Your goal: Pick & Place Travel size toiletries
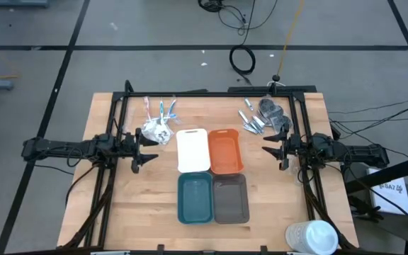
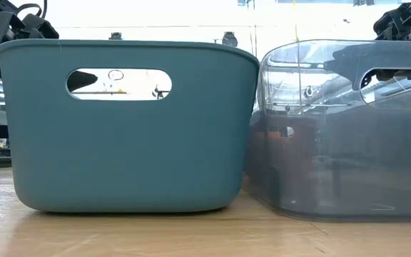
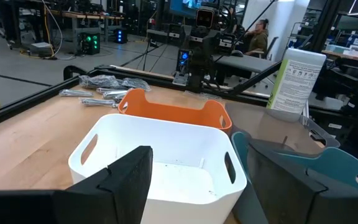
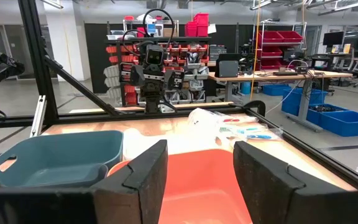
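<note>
1. The travel size toiletries lie in 2 loose groups at the far side of the light wooden desk (image 1: 119,212) — crumpled white plastic sachets (image 1: 156,130) with slim pink and blue clear-wrapped sticks (image 1: 167,108) on the left, silver metallic pieces (image 1: 251,120) and dark grey roundish pieces (image 1: 271,112) on the right.
2. No brand can be read on any of them; the big white translucent cup (image 1: 312,236) at the near right corner bears a green-and-white printed label, its text too small to make out.
3. 4 rounded rectangular plastic trays stand together mid-desk: white tray (image 1: 193,150) and orange tray (image 1: 225,150) behind, teal tray (image 1: 195,197) and grey tray (image 1: 231,199) in front. All 4 look empty.
4. The left gripper (image 1: 147,150) hovers just beside the white tray, near the sachets, fingers spread and holding nothing.
5. The right gripper (image 1: 266,151) hovers near the orange tray, below the silver pieces — fingers spread, nothing between them.
</note>
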Controlling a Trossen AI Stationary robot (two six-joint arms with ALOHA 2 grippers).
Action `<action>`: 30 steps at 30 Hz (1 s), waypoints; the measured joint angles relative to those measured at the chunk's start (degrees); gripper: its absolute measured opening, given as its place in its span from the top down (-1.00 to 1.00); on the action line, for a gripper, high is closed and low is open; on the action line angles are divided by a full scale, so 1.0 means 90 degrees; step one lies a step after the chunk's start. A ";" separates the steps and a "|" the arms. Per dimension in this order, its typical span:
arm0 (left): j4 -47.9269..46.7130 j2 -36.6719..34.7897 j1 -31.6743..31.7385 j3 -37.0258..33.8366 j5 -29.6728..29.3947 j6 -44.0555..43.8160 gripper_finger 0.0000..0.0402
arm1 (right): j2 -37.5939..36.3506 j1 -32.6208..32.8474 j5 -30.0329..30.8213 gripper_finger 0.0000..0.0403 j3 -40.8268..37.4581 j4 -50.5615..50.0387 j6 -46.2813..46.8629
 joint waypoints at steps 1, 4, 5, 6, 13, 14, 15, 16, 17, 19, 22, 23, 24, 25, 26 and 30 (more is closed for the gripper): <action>0.0000 0.0000 0.0000 0.0001 0.0000 0.0000 -0.27 | 0.0000 0.0000 0.0000 0.13 0.0000 -0.0002 0.0001; 0.0000 0.0001 0.0000 0.0002 0.0002 0.0000 -0.27 | 0.0001 0.0001 0.0000 0.14 0.0001 0.0000 0.0001; 0.0000 0.0000 0.0000 0.0001 0.0001 0.0000 -0.27 | 0.0000 0.0000 0.0000 0.15 0.0000 -0.0002 0.0000; 0.0000 0.0002 0.0000 0.0000 0.0002 0.0000 -0.27 | 0.0000 0.0002 0.0000 0.15 0.0001 -0.0001 0.0001; 0.0000 0.0002 0.0000 0.0001 0.0002 0.0000 -0.27 | 0.0001 0.0001 0.0000 0.13 0.0000 0.0000 0.0001; 0.0000 0.0002 0.0000 0.0001 0.0001 0.0000 -0.27 | 0.0002 0.0000 0.0000 0.13 0.0002 -0.0002 0.0000; 0.0000 0.0000 0.0000 0.0002 0.0000 0.0000 -0.27 | 0.0002 0.0002 -0.0002 0.13 0.0000 0.0000 0.0002; 0.0000 0.0002 0.0000 0.0001 0.0002 0.0000 -0.27 | 0.0001 0.0000 0.0000 0.14 0.0002 0.0000 0.0001; 0.0000 0.0001 0.0000 0.0001 0.0001 0.0000 -0.27 | 0.0000 0.0000 0.0000 0.14 0.0000 -0.0001 0.0002; 0.0000 0.0000 0.0000 0.0000 0.0002 0.0000 -0.27 | 0.0000 0.0000 0.0000 0.15 0.0000 0.0000 0.0000; 0.0000 0.0002 0.0000 0.0000 -0.0001 0.0000 -0.27 | 0.0000 0.0000 -0.0001 0.14 0.0001 -0.0001 0.0002; 0.0000 0.0001 0.0000 0.0002 0.0000 0.0000 -0.27 | 0.0000 0.0002 0.0000 0.13 0.0001 -0.0002 0.0002; 0.0000 0.0002 0.0000 0.0001 -0.0002 0.0034 -0.27 | 0.0000 0.0000 -0.0001 0.13 0.0000 0.0000 0.0000; 0.0001 0.0001 0.0002 0.0001 -0.0060 0.0318 -0.27 | 0.0000 0.0000 0.0000 0.13 0.0000 0.0000 0.0000; 0.0006 0.0000 0.0009 0.0002 -0.0193 0.0765 -0.27 | 0.0002 0.0002 -0.0002 0.13 0.0000 -0.0002 0.0002; 0.0005 0.0002 0.0024 0.0000 -0.0571 0.2220 -0.27 | 0.0002 0.0002 -0.0001 0.14 0.0002 -0.0002 0.0002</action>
